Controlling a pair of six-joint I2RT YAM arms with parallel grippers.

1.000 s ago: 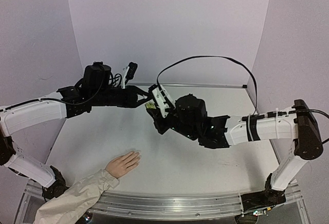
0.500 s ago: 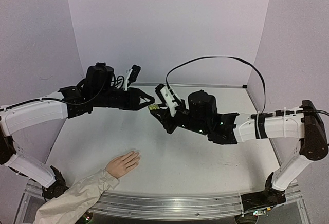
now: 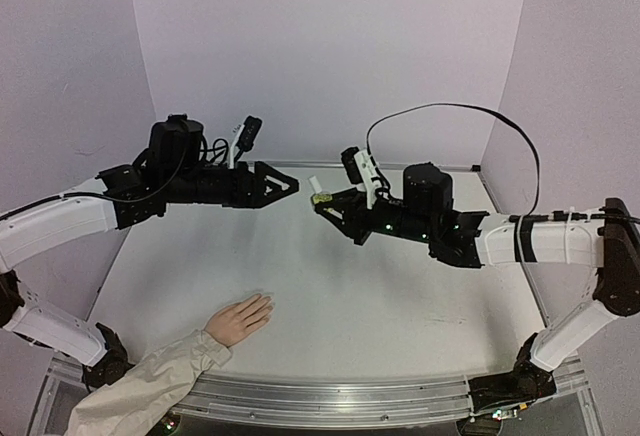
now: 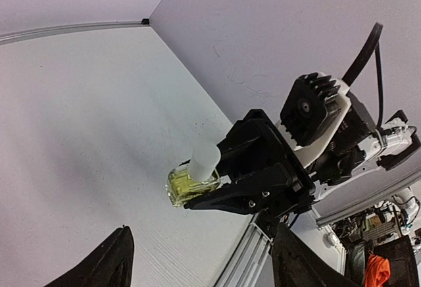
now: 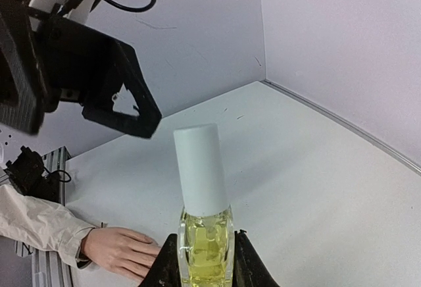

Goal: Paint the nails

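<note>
Over the middle of the worktop (image 3: 330, 296): both arms are hovering clear of the surface and facing each other, with open air between them.
Change: the left end effector (image 3: 285, 186) is no longer pinching the white cap (image 5: 199, 168) as it was a second ago. It is pulling back while the right arm is carrying the bottle (image 4: 186, 187) off toward its own side.
Left end effector: its jaws are standing wide apart, gripping nothing and touching nothing.
Right end effector (image 3: 327, 204): it is clamping narrowly on the glass body of the small yellow-green bottle, with the cap pointing toward the left arm.
Cap: it is still sitting on the bottle neck (whether it is loosened cannot be told).
Nails (image 3: 266, 302): they are lying at the fingertips of the pale hand (image 3: 238, 319) near the front-left edge, palm down, well apart from both end effectors. They are too small here to show any polish.
Meaning for task: by my judgement the work is sitting at the bottle-opening stage. No brush is showing, so painting is not yet starting, and the cap is probably needing a fresh grip.
</note>
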